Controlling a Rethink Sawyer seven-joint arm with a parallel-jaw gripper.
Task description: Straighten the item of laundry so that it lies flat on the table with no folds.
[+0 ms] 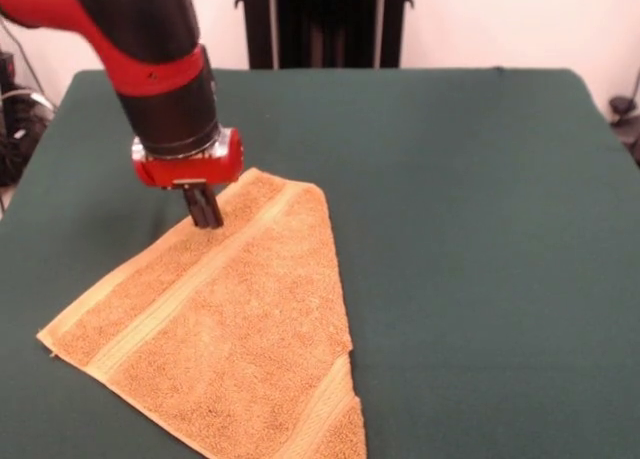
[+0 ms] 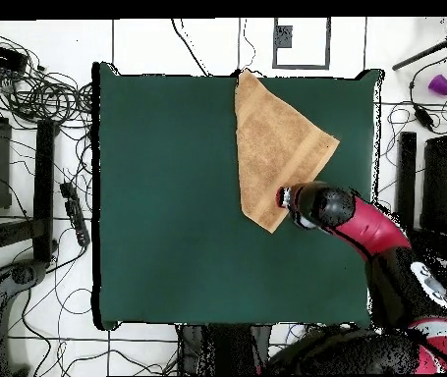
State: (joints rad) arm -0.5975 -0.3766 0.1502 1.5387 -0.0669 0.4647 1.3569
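Green counter [image 1: 480, 179] carries an orange towel [image 1: 230, 329] (folded into a triangle) at lower left; claw [image 1: 205, 211] hovers over its top corner, fingers together.

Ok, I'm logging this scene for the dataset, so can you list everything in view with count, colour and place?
towel: one, orange-yellow, folded into a triangle, on the near left part of the table in the front view, one end reaching the table's edge.
table: one, dark green top, fills most of both views.
cables: many, black, on the white tiled floor around the table in the overhead view.
purple object: one, on the floor at the overhead view's top right.
arm: one, red and black, above the towel.
gripper: one, black, tips above the towel's far corner.
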